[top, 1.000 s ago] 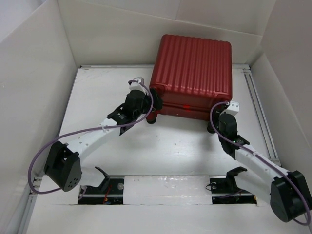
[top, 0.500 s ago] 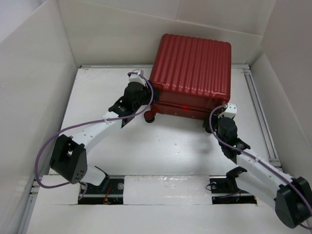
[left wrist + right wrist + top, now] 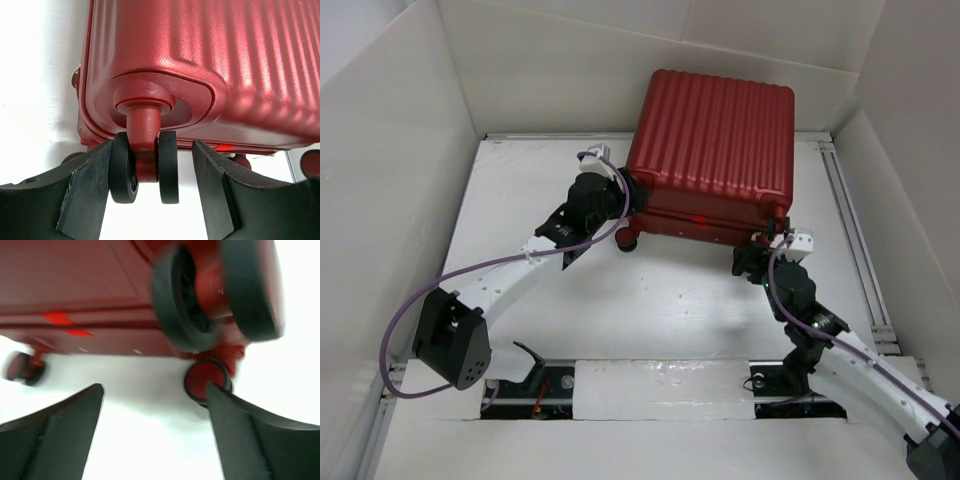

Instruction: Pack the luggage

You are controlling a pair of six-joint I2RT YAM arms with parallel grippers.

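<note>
So, left gripper [image 3: 152, 150] first: its fingers [image 3: 87, 190] sit about half spread either side of a twin caster [image 3: 169, 165]. One pad touches the outer wheel disc, and the other has a clear gap to its disc. So it's around the wheel, not clamped on it.

The right gripper [image 3: 154, 390] has its fingers [image 3: 65, 435] spread wide with only bare table [image 3: 150, 440] between them. A blurry twin wheel [image 3: 175, 310] sits just above and beyond one fingertip, not touching as far as I can tell.

Straight beyond both sets of fingers is the luggage [image 3: 715, 130]. It's shut, lying on its broad side, wheels toward the arms, far edge up by the back wall [image 3: 620, 60].

My take: they're working the wheel corners to shift the case before it can be opened. If so, centre the caster between the left pads before squeezing, otherwise it swivels and pops out. Go for the stem [image 3: 144, 125], not the discs. The right side needs to come up onto its wheel first, and both arms should move together so the case doesn't twist.
</note>
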